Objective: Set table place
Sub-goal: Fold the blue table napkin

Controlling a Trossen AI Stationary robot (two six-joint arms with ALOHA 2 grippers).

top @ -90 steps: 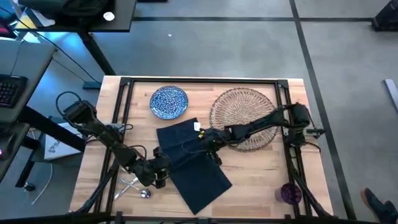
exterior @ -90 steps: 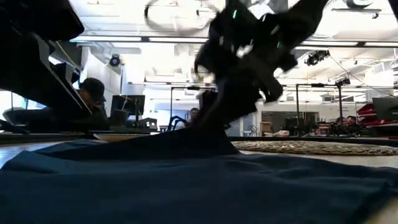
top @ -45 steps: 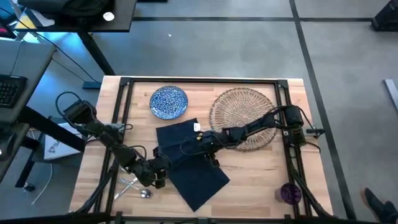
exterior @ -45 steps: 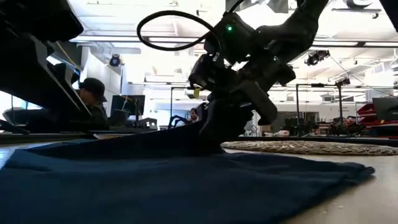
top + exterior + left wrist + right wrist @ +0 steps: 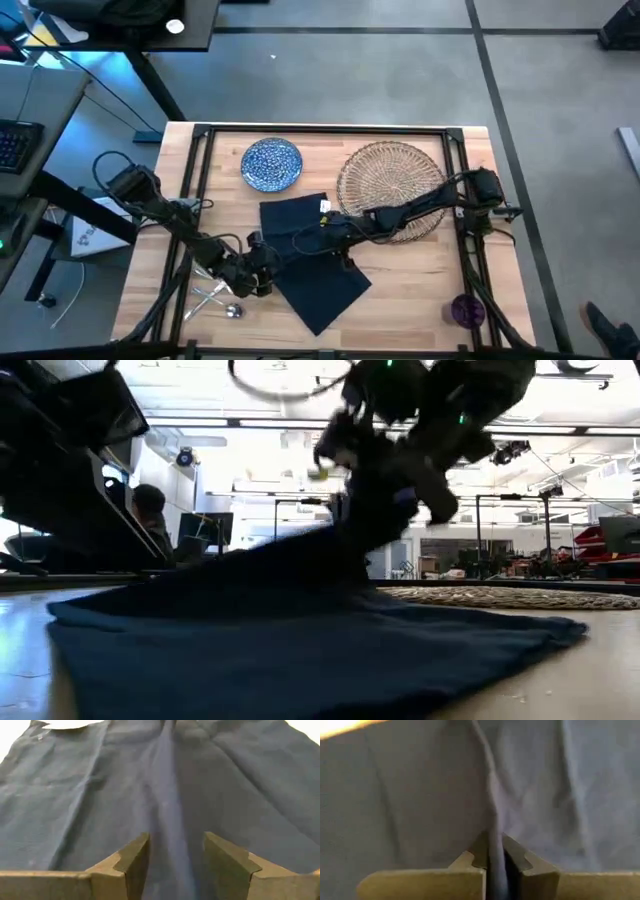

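Observation:
The dark navy napkin (image 5: 312,262) lies spread on the wooden table (image 5: 420,280), its middle drawn up into a peak (image 5: 345,545). My right gripper (image 5: 335,238) is above that middle, shut on the cloth. My left gripper (image 5: 263,279) is at the napkin's left edge, low over the cloth (image 5: 170,795), with its fingers open. I cannot tell whether they touch it. The blue speckled plate (image 5: 272,163) and the wicker placemat (image 5: 392,185) lie at the far side. The silver cutlery (image 5: 215,298) is at the near left and the purple cup (image 5: 466,310) at the near right. My right gripper pinches a raised fold of the napkin's middle (image 5: 493,837) between its two fingers, from above. The fold runs up between the fingers. The cloth slopes down from the hold on all sides, and its edges (image 5: 540,628) rest on the table.
The black rail frame (image 5: 200,135) runs around the tabletop. The right arm lies across the placemat. A dark desk with a keyboard (image 5: 15,145) stands off the table's left. A person (image 5: 150,520) sits in the room behind.
My right gripper kept hold of the napkin's middle and rose, pulling the cloth up into a higher peak. The napkin's left edge has slid toward the right, baring table there, while the rest of the cloth stays on the table.

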